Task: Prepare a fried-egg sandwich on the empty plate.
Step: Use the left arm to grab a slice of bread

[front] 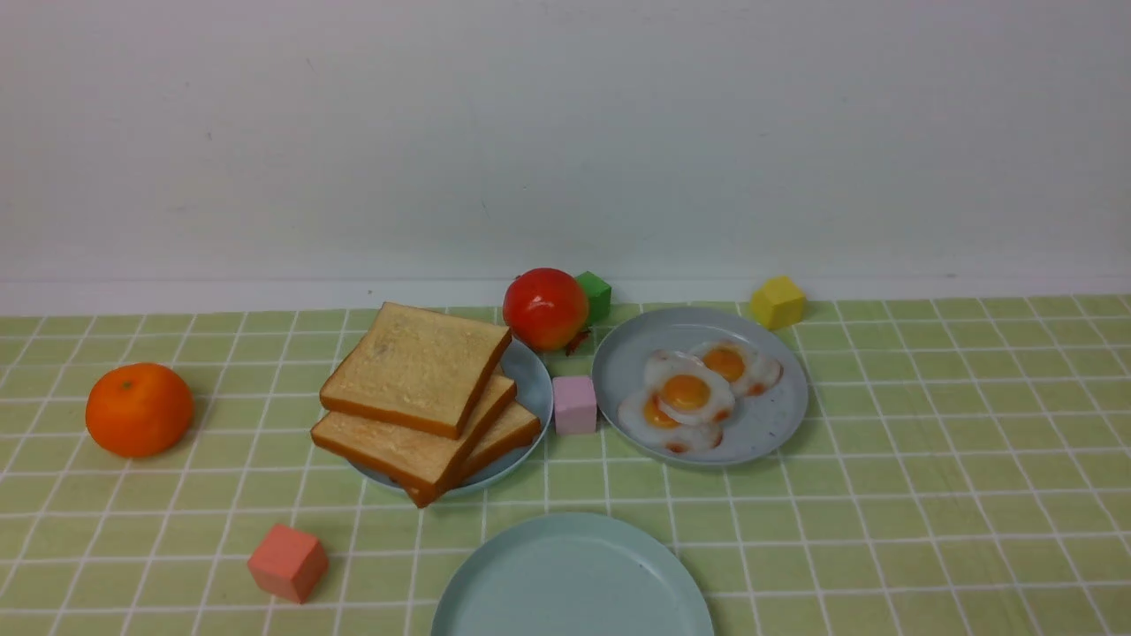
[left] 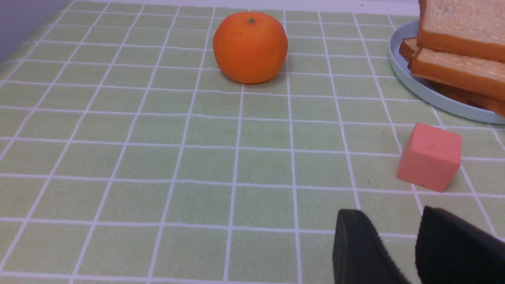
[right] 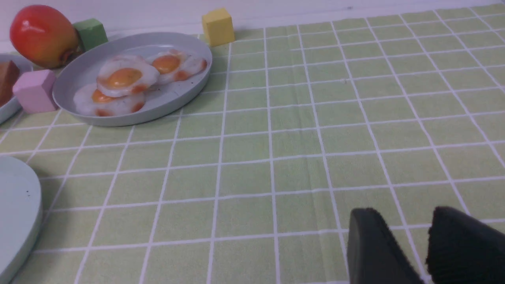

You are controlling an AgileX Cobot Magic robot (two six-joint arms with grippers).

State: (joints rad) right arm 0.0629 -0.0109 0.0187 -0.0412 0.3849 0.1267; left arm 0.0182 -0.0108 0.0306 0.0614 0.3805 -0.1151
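Note:
The empty aqua-green plate [front: 573, 579] lies bare at the near centre of the table; its edge shows in the right wrist view [right: 15, 213]. Three toast slices [front: 415, 389] are stacked on a light-blue plate [front: 537, 389] behind it to the left, and they show in the left wrist view [left: 461, 35]. Three fried eggs [front: 694, 393] lie overlapping on a grey-blue speckled plate [front: 778, 415] behind it to the right, and they show in the right wrist view [right: 126, 77]. My left gripper [left: 388, 215] and right gripper [right: 402, 215] hang low over bare cloth, slightly open and empty. Neither shows in the front view.
An orange [front: 139, 409] sits far left and a salmon cube [front: 287, 562] near left. A pink cube [front: 574, 405] stands between the two full plates. A red fruit [front: 545, 308], a green cube [front: 597, 292] and a yellow cube [front: 778, 301] stand at the back by the wall.

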